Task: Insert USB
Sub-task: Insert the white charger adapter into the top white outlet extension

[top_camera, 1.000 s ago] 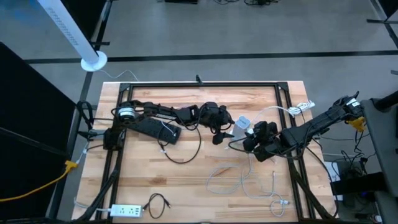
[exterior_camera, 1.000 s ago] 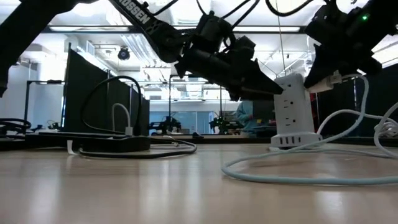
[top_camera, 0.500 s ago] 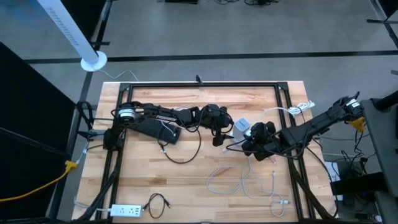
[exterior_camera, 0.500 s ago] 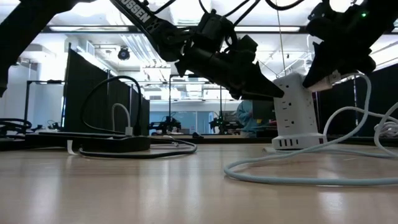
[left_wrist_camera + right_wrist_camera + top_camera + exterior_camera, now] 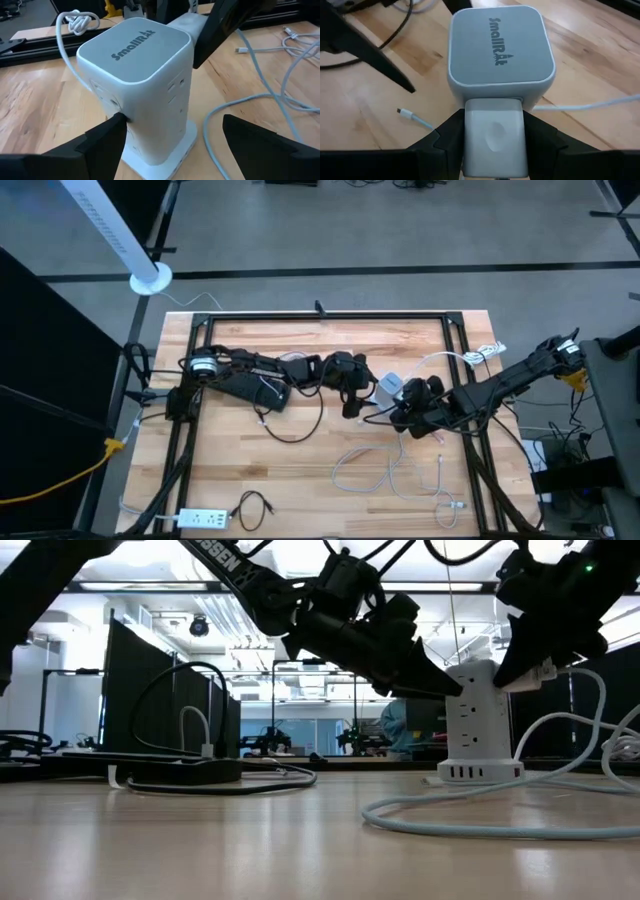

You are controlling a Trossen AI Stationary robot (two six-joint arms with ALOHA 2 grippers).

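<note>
- White plastic fills our right hand (image 5: 494, 137): its two dark fingers are clamped on the flanks of a white plug block (image 5: 494, 134), which sits hard against one side face of the white power tower (image 5: 500, 47).
- We judge the step in hand to be seating that block, so we should push straight along its own axis, level with the table, and not lever it up or down.
- In the low view the right hand (image 5: 527, 665) meets the tower (image 5: 478, 720) near its top, so a push there could tip it about its base. That is our guess about the main risk.
- Our left hand (image 5: 167, 137) is the answer to that: its fingers stand apart, one on each side of the tower (image 5: 142, 82), with one finger (image 5: 107, 140) touching its upper part. We cannot tell whether the other touches.
- We would keep the left hand braced against the face opposite the push, and close it no further than needed.
- From above, both hands meet at the tower (image 5: 390, 386) near the middle of the wooden table (image 5: 300, 470), the left hand (image 5: 362, 388) on one side and the right hand (image 5: 404, 396) on the other.
- Pale cable (image 5: 480, 815) loops on the table just beside the base; we should keep it from snagging.
</note>
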